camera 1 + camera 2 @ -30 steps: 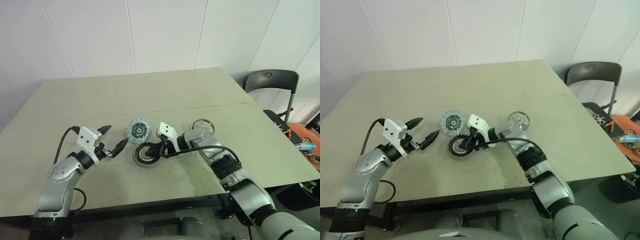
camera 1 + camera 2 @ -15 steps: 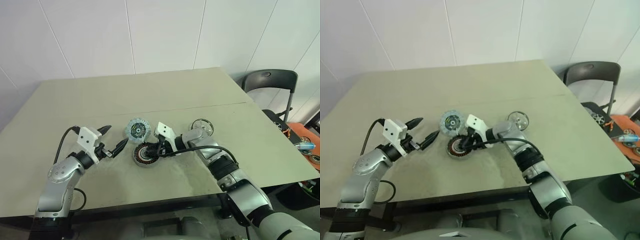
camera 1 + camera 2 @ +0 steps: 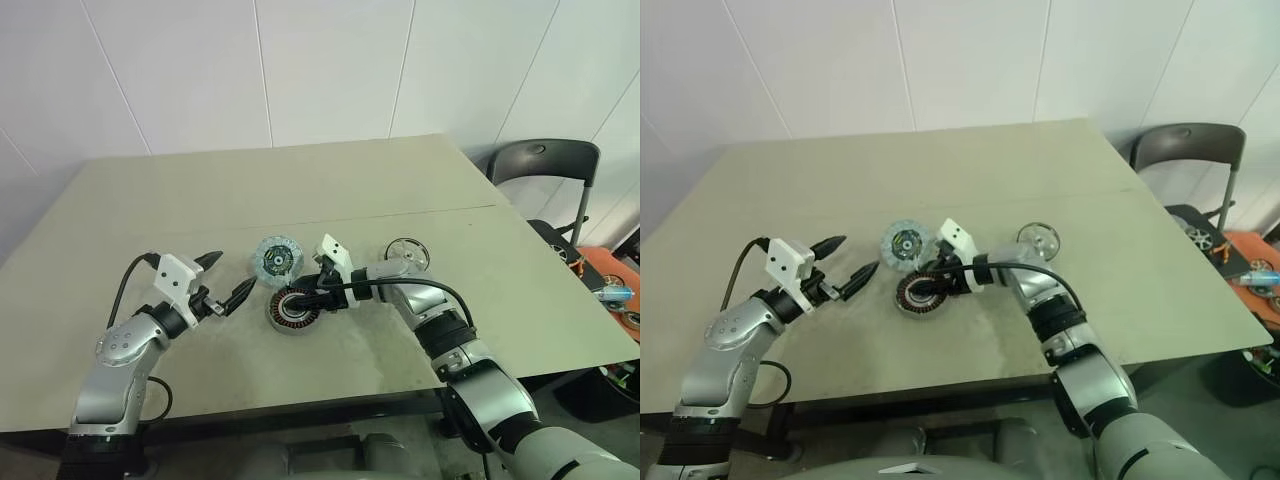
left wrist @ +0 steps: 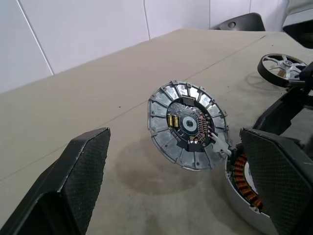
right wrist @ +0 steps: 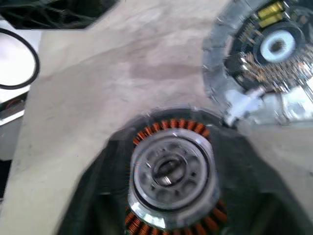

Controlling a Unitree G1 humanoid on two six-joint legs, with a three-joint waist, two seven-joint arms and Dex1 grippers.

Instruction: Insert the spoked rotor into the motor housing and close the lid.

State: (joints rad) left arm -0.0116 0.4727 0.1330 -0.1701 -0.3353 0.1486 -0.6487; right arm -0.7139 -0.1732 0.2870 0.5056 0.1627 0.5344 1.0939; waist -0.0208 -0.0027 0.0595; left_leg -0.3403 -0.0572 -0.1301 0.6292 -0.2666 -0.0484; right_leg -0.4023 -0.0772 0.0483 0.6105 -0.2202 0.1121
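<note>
Left claw (image 3: pixel 224 279) hovers above the counter (image 3: pixel 300 190), fingers spread wide and holding nothing. The lid (image 3: pixel 277 258) lies circuit face up near the counter's middle. Just beside it, toward the near edge, sits the motor housing (image 3: pixel 292 309), which the right claw (image 3: pixel 303 298) reaches over; its grip cannot be told. The spoked rotor (image 3: pixel 406 251) lies flat toward the right edge.

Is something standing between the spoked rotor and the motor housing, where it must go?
Yes. The right hand and its forearm lie over the motor housing, on the side toward the spoked rotor. The lid is beside it.
</note>
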